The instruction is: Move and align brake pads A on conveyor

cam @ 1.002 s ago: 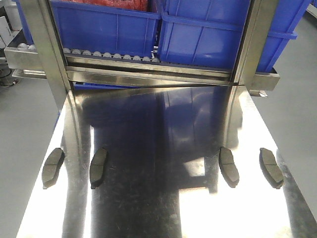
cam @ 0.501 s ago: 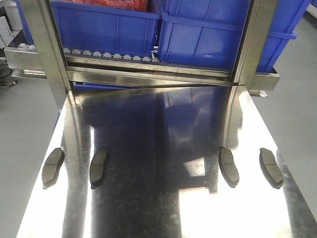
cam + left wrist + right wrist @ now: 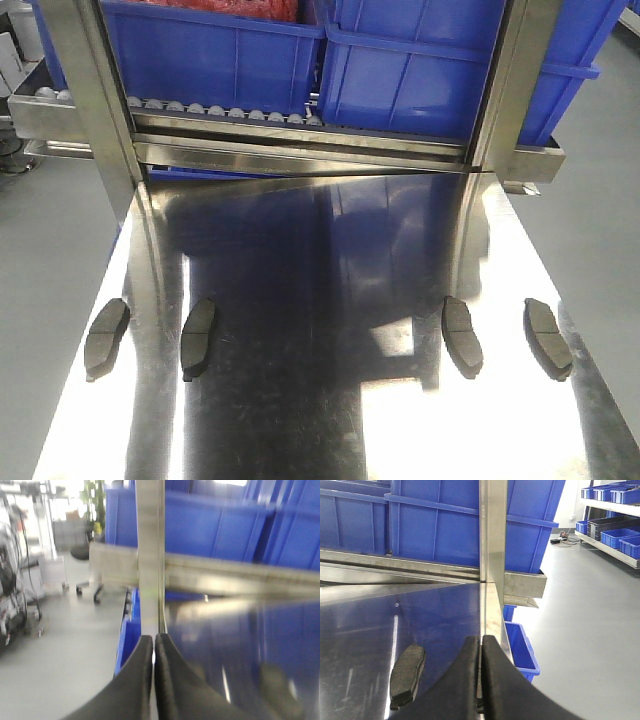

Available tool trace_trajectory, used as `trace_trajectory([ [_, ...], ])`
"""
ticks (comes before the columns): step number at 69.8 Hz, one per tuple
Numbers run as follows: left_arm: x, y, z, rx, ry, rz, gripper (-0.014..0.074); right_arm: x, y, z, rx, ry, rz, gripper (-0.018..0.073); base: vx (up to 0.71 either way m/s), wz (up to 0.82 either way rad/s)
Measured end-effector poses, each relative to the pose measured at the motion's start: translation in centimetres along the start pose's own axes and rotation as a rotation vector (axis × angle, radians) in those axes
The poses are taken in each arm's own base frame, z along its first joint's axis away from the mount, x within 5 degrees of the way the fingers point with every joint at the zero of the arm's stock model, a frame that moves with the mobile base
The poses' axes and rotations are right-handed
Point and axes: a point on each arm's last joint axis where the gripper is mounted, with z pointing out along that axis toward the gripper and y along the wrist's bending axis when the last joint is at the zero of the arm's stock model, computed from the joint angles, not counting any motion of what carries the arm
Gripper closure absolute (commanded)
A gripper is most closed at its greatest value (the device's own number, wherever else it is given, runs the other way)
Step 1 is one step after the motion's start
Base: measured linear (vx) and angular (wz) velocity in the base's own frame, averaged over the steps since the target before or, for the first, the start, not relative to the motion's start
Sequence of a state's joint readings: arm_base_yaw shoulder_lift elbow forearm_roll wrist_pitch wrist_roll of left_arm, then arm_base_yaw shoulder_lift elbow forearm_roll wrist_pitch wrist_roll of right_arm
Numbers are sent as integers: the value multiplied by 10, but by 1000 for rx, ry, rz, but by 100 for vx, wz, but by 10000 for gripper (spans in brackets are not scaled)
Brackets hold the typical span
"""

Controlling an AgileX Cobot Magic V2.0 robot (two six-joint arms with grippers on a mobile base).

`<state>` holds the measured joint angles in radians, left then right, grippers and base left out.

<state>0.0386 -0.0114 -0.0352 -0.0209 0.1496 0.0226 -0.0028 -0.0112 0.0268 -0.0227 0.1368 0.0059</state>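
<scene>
Several brake pads A lie on the shiny steel surface (image 3: pixel 330 420): two at the left (image 3: pixel 106 338) (image 3: pixel 199 338) and two at the right (image 3: pixel 462 335) (image 3: pixel 548 337), all apart and lengthwise toward the rack. The conveyor is this steel surface. My left gripper (image 3: pixel 154 642) is shut with nothing between its fingers, over the conveyor's left edge; that view is blurred. My right gripper (image 3: pixel 481 642) is also shut and empty, near the conveyor's right edge, with one pad (image 3: pixel 407 675) lying to its left. Neither gripper shows in the front view.
A steel roller rack (image 3: pixel 300 150) with blue bins (image 3: pixel 210 55) stands across the far end of the conveyor, with upright posts (image 3: pixel 95 90) (image 3: pixel 510 90). Grey floor lies on both sides. A blue bin (image 3: pixel 522 647) sits on the floor to the right.
</scene>
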Motion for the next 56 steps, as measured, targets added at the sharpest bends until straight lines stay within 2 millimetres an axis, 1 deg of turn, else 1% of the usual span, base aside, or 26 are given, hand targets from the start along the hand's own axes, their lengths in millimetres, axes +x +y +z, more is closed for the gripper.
trace_trajectory([
  [5, -28, 0, -4, 0, -43, 0, 602, 0, 0, 0, 0, 0, 0, 563, 0, 0],
  [6, -30, 0, -3, 1, -32, 0, 602, 0, 0, 0, 0, 0, 0, 563, 0, 0],
  [10, -54, 0, -3, 2, -12, 12, 602, 0, 0, 0, 0, 0, 0, 563, 0, 0],
  [14, -70, 0, 4, 4, 61, 36, 602, 0, 0, 0, 0, 0, 0, 563, 0, 0],
  [19, -85, 0, 16, 10, 161, 60, 602, 0, 0, 0, 0, 0, 0, 563, 0, 0],
  [24, -92, 0, 30, 14, 232, 68, 602, 0, 0, 0, 0, 0, 0, 563, 0, 0],
  [25, -93, 0, 35, 15, 258, 69, 602, 0, 0, 0, 0, 0, 0, 563, 0, 0],
  [28, -96, 0, 42, 16, 280, 71, 599, 0, 0, 0, 0, 0, 0, 563, 0, 0],
  [35, -94, 0, 54, 18, 331, 71, 553, 0, 0, 0, 0, 0, 0, 563, 0, 0],
  [40, -92, 0, 58, 19, 348, 72, 466, 0, 0, 0, 0, 0, 0, 563, 0, 0],
  [44, -92, 0, 58, 19, 350, 73, 356, 0, 0, 0, 0, 0, 0, 563, 0, 0],
  [45, -92, 0, 58, 19, 350, 73, 312, 0, 0, 0, 0, 0, 0, 563, 0, 0],
  [50, -92, 0, 58, 19, 350, 73, 161, 0, 0, 0, 0, 0, 0, 563, 0, 0],
  [51, -92, 0, 58, 19, 350, 73, 117, 0, 0, 0, 0, 0, 0, 563, 0, 0],
  [56, -92, 0, 58, 19, 350, 73, -24, 0, 0, 0, 0, 0, 0, 563, 0, 0],
])
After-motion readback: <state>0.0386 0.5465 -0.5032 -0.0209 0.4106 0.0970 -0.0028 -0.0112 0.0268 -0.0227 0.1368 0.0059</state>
